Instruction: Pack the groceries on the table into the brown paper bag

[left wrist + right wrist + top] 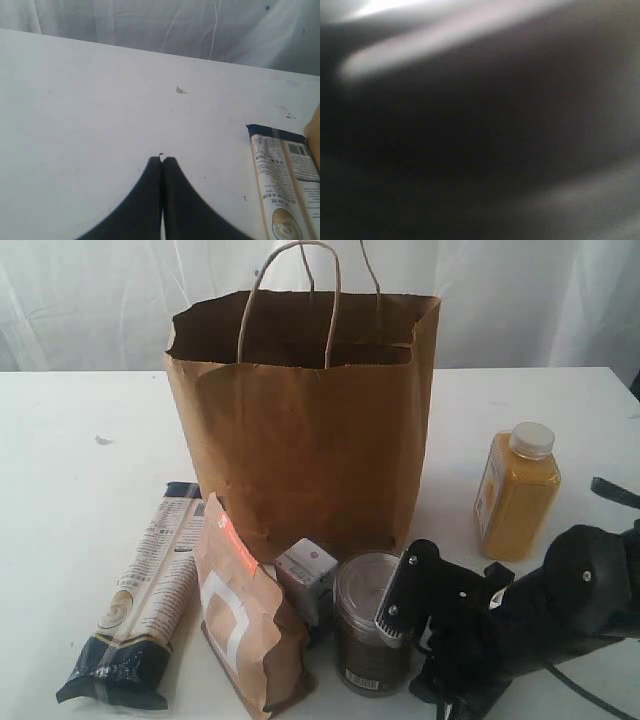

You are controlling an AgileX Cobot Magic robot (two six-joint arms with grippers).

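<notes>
Though the right pincer (pixel 392 612) sits against the stiff, likely heavy clear jar (pixel 358 640) at its side, I cannot tell its grip; the left pincer (pixel 162 162) is pressed closed and empty.

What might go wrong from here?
1. The right gripper is at the can, which stands close beside the carton and pouch; a nudge may topple them.
2. The right wrist view is a dark blur, so the grip cannot be checked.
3. The bag is tall; a low lift may catch its rim.
</notes>
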